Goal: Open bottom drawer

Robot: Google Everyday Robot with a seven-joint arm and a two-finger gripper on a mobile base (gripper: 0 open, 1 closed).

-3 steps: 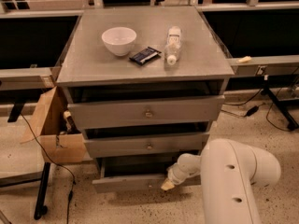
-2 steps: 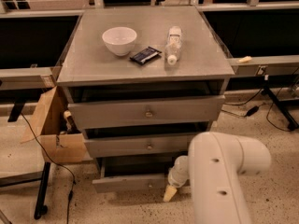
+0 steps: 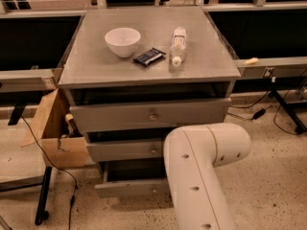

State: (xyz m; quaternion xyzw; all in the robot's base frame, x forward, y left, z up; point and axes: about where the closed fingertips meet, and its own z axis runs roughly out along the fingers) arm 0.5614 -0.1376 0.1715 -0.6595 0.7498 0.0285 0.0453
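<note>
The bottom drawer (image 3: 127,189) is the lowest and narrowest grey front of the cabinet. It stands pulled out a little, with a dark gap above it. Its right part is covered by my white arm (image 3: 196,176), which rises from the lower edge and bends at an elbow beside the middle drawer (image 3: 125,150). My gripper is hidden behind this arm, somewhere near the bottom drawer's right side. The top drawer (image 3: 120,116) and the middle drawer each show a small round knob and also sit slightly out.
On the cabinet top (image 3: 86,68) lie a white bowl (image 3: 123,41), a dark packet (image 3: 148,56) and a plastic bottle (image 3: 178,46) on its side. An open cardboard box (image 3: 53,128) and a black stand leg (image 3: 43,195) are at the left. Cables and a stand foot (image 3: 288,110) lie at the right.
My arm has swung left and closer to the camera, and now covers the gripper that showed at the bottom drawer's right front. The drawer stays pulled out.
</note>
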